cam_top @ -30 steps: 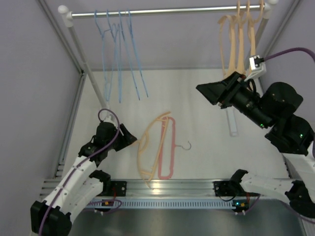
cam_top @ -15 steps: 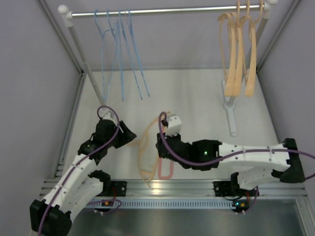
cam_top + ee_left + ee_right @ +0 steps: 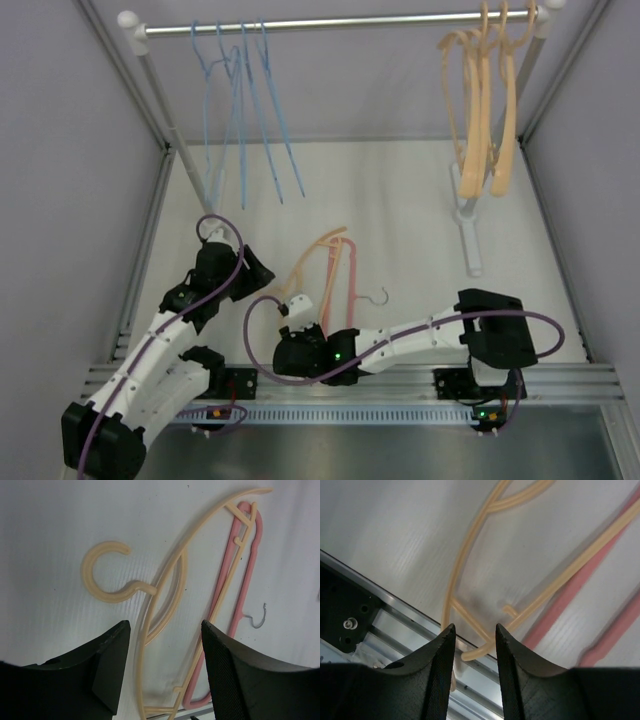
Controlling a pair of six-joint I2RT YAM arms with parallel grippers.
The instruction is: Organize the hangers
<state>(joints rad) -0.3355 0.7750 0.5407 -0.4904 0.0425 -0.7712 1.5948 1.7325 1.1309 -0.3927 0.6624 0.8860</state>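
Right arm, grasp approach. My right end effector (image 3: 475,629) is sitting low at the near edge of the bench (image 3: 400,200), jaws straddling the near corner of the peach hanger (image 3: 570,574) that is lying flat there. That corner is lying between and just below my fingertips, right beside the aluminium rail (image 3: 395,615). The jaws are standing narrowly apart. I cannot tell whether the pads are bearing on the plastic, so I am not logging a grasp. Key relation: the hanger's long axis is running away from this end effector, out ahead of the fingertips and slanting to their right, so I am addressing it end-on, not across its middle. The pink-red hanger (image 3: 350,285) is lying just to the right of it, roughly parallel, and the two are crossing at their far ends. My left end effector (image 3: 165,627) is hovering higher, jaws wide and holding nothing, with the peach hook lying ahead and to its left. I am judging the right one nearer. A lift from this corner is likely to swing the far end and may drag the pink-red neighbour. The hung peach hangers (image 3: 480,100) are hanging on the silver rail (image 3: 340,22), well ahead and above.
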